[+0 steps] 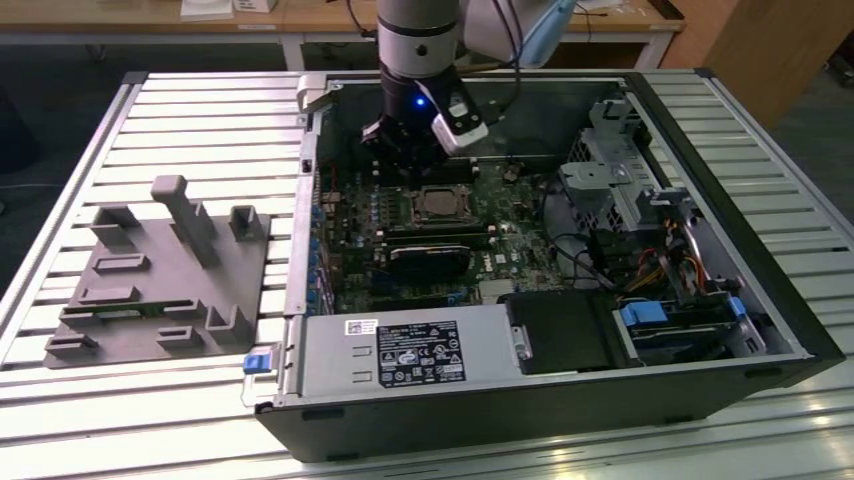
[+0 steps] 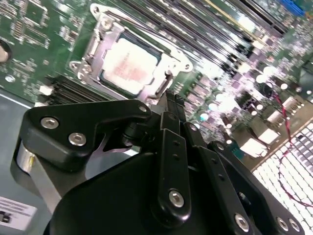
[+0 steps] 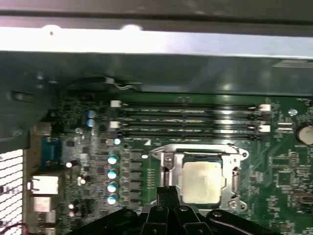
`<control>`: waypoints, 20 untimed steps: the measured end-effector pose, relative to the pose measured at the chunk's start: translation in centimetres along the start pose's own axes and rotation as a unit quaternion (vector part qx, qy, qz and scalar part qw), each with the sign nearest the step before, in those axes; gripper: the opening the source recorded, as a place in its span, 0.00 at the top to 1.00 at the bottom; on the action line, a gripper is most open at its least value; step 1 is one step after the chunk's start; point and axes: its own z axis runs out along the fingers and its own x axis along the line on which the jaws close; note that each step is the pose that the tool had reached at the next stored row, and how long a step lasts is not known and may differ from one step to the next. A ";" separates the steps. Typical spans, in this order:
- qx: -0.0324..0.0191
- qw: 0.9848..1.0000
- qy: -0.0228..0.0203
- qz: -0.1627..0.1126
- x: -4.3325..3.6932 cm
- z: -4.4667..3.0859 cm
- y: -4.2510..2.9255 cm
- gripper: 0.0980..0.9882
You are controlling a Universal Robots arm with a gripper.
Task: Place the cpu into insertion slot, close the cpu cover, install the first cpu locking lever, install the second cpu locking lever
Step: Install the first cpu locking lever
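PC case (image 1: 534, 410) lies open on slatted alu table (image 1: 200, 110). Grey plastic fixture (image 1: 160, 290) on table at exterior view's left, apart from case. Inside: green mobo (image 1: 518, 238), silver PSU (image 1: 400, 355) w/ label, drive bay (image 1: 674, 335) w/ blue tabs, cables (image 1: 647, 268) near it. First wrist view: RAM slots (image 3: 190, 120), row of caps (image 3: 112, 178).

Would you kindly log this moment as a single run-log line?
cpu: seated | cpu cover: down around it | gripper: shut, empty, at cover's edge
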 end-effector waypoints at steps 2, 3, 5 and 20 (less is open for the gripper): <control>0.000 1.000 0.000 0.000 0.46 -0.01 0.00 0.99; 0.000 1.000 0.000 0.000 0.69 -0.01 0.00 0.99; 0.000 1.000 0.000 0.000 1.13 -0.02 0.00 0.99; -0.020 1.000 -0.001 0.000 1.89 -1.40 0.00 0.99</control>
